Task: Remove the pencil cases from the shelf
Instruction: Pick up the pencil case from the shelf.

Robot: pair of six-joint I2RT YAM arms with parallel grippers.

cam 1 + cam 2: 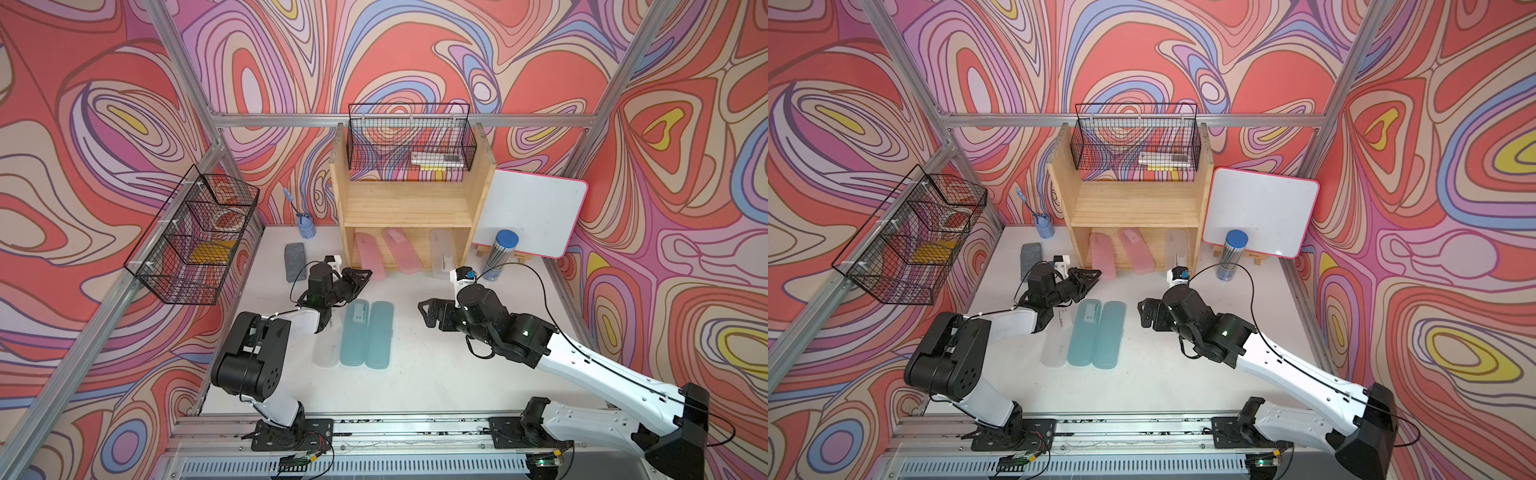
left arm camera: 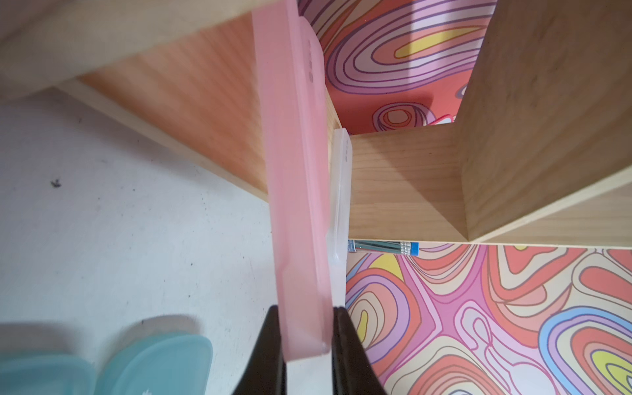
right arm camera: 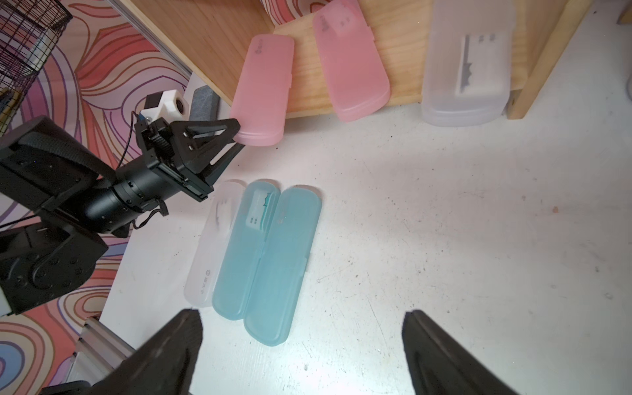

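The pine shelf [image 1: 405,203] holds three pencil cases on its bottom board: a pink case [image 1: 368,253] at the left, a second pink case [image 1: 401,251] and a frosted clear case [image 1: 441,253]. My left gripper [image 2: 305,309] is shut on the near end of the left pink case [image 2: 294,171], which sticks out past the board's front edge. On the table lie two teal cases [image 3: 239,249] [image 3: 284,260] and a clear case [image 3: 208,246], side by side. My right gripper [image 3: 302,318] hovers open over bare table to their right, holding nothing.
A grey eraser block [image 1: 295,262] and a blue pen cup [image 1: 306,228] stand left of the shelf. A blue-capped tube of pencils [image 1: 500,255] and a whiteboard [image 1: 536,216] stand to its right. Black wire baskets hang on the left frame [image 1: 195,241] and behind the shelf top [image 1: 411,141].
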